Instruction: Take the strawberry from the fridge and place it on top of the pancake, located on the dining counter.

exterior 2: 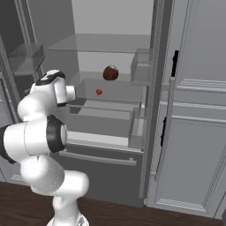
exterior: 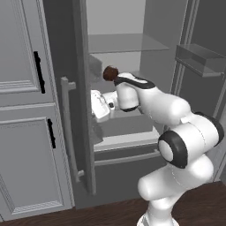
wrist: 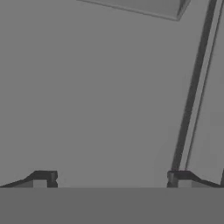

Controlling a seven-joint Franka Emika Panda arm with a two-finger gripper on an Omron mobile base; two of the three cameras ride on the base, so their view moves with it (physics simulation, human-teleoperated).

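Note:
The fridge (exterior 2: 154,88) stands open with my arm reaching inside. The strawberry (exterior 2: 99,92), tiny and bright red, lies on a glass shelf a short way right of my white hand (exterior 2: 67,93). In the left base view the hand (exterior: 100,106) sits just inside the left door edge, at middle-shelf height, and the arm hides the strawberry. My gripper (wrist: 111,178) is open, its two dark fingertips (wrist: 43,177) wide apart with nothing between them, facing a plain grey inner wall. The pancake and the dining counter are out of view.
A dark reddish-brown round lump (exterior 2: 111,73) rests on the shelf above and right of the strawberry. Clear door bins (exterior 2: 141,66) hang on the right door and another bin (exterior: 198,59) on the other side. Light grey cabinets with black handles (exterior: 39,73) flank the fridge.

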